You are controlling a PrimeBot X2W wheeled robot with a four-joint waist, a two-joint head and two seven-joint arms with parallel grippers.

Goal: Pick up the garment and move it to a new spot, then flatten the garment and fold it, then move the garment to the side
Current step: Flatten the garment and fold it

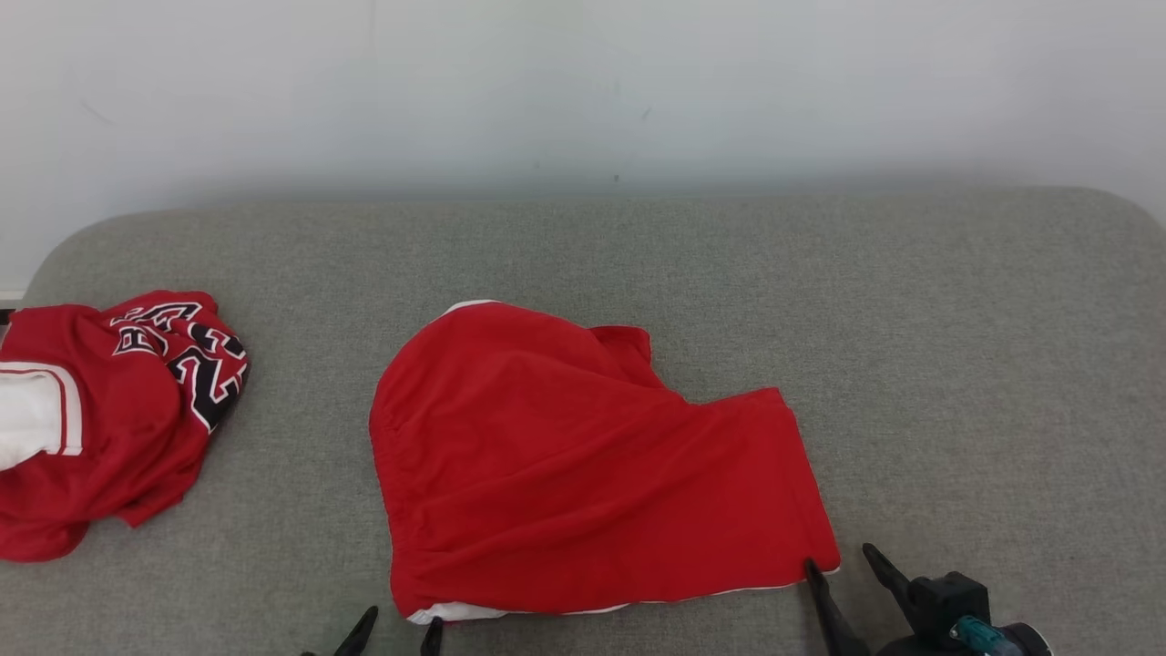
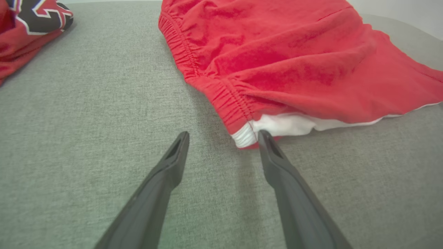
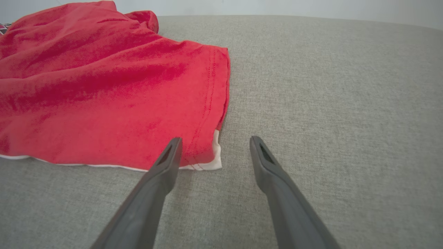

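Red shorts (image 1: 583, 474) lie creased, mid grey cushion (image 1: 956, 364). Left gripper (image 2: 223, 132) at waistband corner, right gripper (image 3: 215, 139) at hem corner; both wide open, empty. Risk: pinching one layer only (white underside peeks out), which bunches the cloth.

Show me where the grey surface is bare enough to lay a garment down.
Widest patch: right of the red shorts, out to the right edge of the grey surface. Also: the strip behind the shorts, and the gap between shorts and jersey. Crowded: far left.

Left claw (image 1: 402, 620), right claw (image 1: 838, 558), both agape
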